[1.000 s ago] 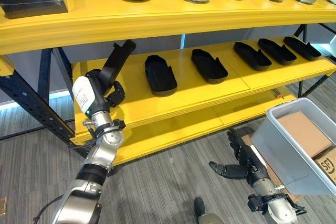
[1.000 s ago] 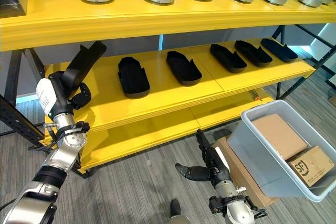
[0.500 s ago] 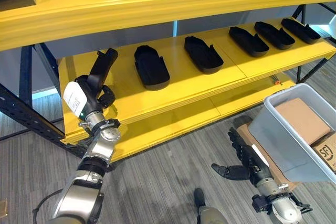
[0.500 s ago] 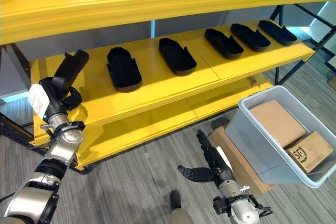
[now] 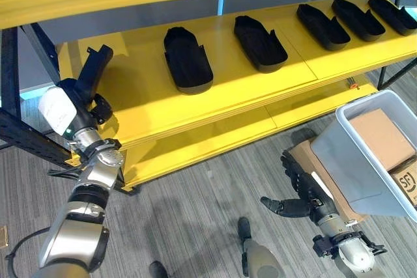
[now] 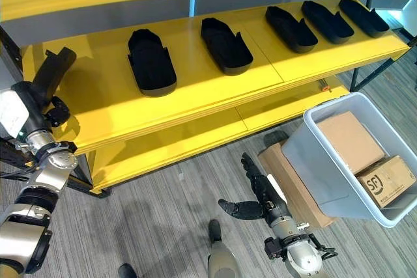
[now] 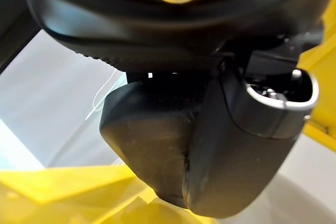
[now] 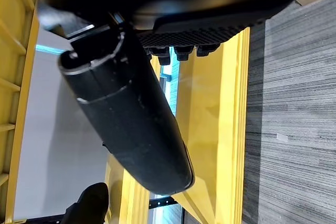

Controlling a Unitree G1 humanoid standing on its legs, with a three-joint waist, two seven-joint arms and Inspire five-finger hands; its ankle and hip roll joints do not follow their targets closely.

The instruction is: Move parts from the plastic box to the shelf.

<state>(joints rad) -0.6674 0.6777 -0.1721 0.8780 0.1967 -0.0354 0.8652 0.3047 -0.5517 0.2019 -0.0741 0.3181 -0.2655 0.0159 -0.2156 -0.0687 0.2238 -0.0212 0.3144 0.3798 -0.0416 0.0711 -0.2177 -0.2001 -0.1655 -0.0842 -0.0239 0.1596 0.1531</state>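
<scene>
- The left hand (image 5: 98, 105) is curled round a black part (image 5: 93, 73) at the shelf's (image 5: 150, 105) far-left end, the part's free end tilted up and away over the middle deck.
- To do this step well, I judge the part should come down flat on the bare yellow patch left of the nearest placed part (image 5: 187, 60), lined up like its neighbours before the fingers let go.
- It should land well in from the front lip, or it may tip off on release.
- The left arm reaches up from the lower left, wrist raised beside the shelf's dark post (image 5: 26, 141).
- Four more placed parts sit in a row to the right along the same deck, the last three close together.
- The right hand (image 6: 251, 206) hangs low over the floor, fingers straight and spread, thumb out, holding nothing.
- Just right of it the box (image 6: 306, 161) stands tilted on a cardboard base, with two cartons (image 6: 365, 157) inside.
- I cannot tell if any black parts remain in the box.
</scene>
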